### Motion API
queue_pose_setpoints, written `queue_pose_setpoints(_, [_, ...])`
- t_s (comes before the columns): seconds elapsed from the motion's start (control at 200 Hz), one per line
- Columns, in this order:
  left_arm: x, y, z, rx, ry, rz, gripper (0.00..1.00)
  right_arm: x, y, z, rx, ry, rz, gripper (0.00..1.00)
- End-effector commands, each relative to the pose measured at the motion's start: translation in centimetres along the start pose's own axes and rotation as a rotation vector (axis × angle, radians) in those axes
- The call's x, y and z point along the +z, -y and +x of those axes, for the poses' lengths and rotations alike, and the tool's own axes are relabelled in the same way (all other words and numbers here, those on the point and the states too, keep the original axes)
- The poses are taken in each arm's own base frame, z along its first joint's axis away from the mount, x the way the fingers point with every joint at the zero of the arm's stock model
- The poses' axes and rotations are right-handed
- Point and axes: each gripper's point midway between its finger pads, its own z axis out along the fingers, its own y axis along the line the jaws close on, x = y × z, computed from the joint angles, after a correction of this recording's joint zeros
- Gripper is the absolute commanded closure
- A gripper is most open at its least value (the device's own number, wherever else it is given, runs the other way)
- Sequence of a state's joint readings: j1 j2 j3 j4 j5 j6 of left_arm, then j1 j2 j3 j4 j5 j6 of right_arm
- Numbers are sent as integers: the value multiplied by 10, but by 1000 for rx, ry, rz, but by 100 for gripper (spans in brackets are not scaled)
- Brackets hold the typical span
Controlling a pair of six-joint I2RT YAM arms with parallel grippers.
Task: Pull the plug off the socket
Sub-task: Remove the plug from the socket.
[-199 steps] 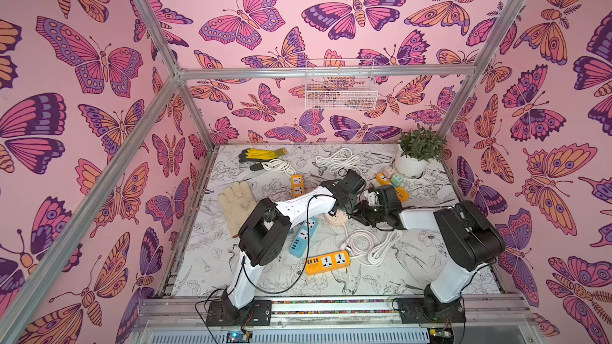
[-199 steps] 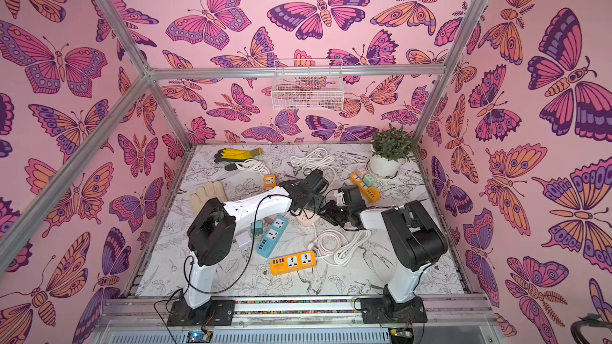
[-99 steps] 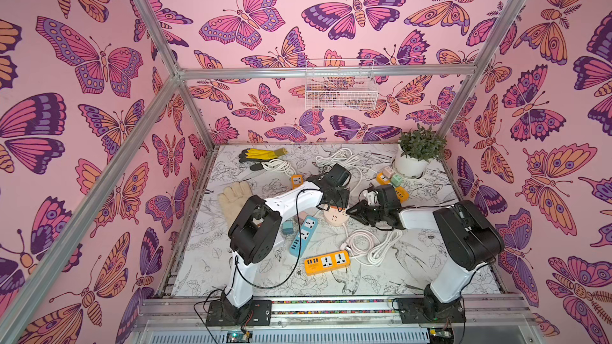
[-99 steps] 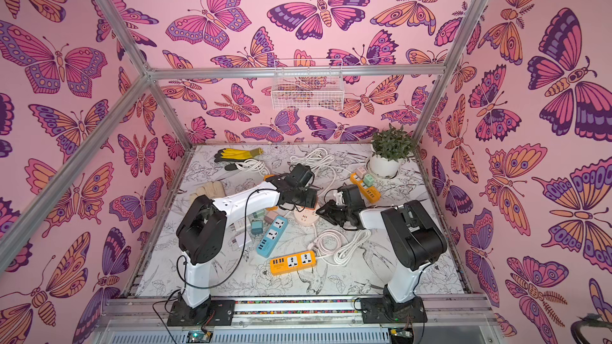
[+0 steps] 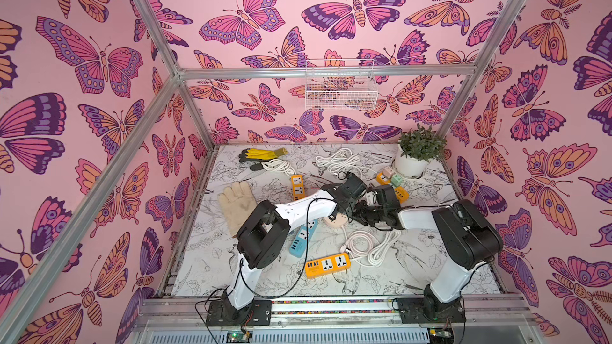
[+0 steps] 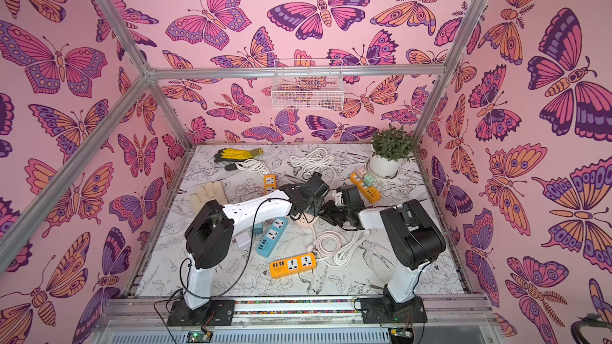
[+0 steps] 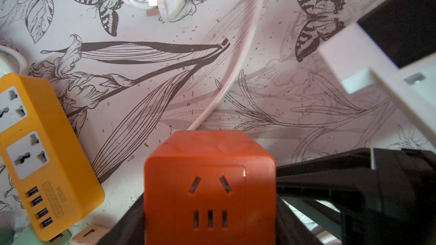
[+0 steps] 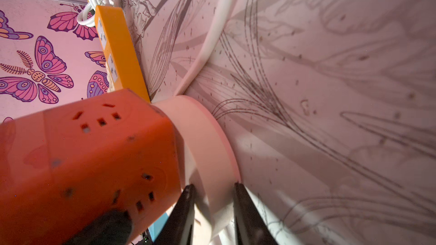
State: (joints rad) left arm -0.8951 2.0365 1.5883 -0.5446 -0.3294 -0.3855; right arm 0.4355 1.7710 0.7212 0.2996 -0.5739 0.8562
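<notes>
In a top view my left gripper (image 5: 346,210) and right gripper (image 5: 359,216) meet over the beige disc (image 5: 332,222). Left wrist: my jaws grip the orange cube (image 7: 210,185) by its sides. Right wrist: the cube sits against the disc, and my fingers (image 8: 245,208) pinch the disc's rim.

A potted plant (image 5: 416,155) stands in a far corner of the worktop (image 5: 212,258), a pale glove (image 5: 236,205) lies flat on it, and a wire basket (image 5: 341,91) hangs on the back wall.
</notes>
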Motion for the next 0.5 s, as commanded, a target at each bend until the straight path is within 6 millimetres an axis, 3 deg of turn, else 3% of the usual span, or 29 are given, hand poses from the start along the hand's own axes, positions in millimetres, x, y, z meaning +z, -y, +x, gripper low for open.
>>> queue_pose_setpoints(0.0, [-7, 5, 26, -2, -126, 38, 66, 3, 86, 34, 126, -53, 300, 68])
queue_pose_setpoints(0.095, [-10, 11, 30, -166, -215, 209, 67, 2, 86, 34, 124, -51, 301, 68])
queue_pose_setpoints(0.215, [-15, 13, 24, -251, -235, 332, 67, 2, 84, 33, 119, -49, 298, 68])
queue_pose_setpoints(0.35, [-24, 11, 10, -120, -117, 231, 67, 3, 84, 33, 123, -50, 295, 68])
queue_pose_setpoints(0.496, [-26, 25, 7, 27, -29, 160, 67, 3, 85, 34, 123, -53, 293, 68])
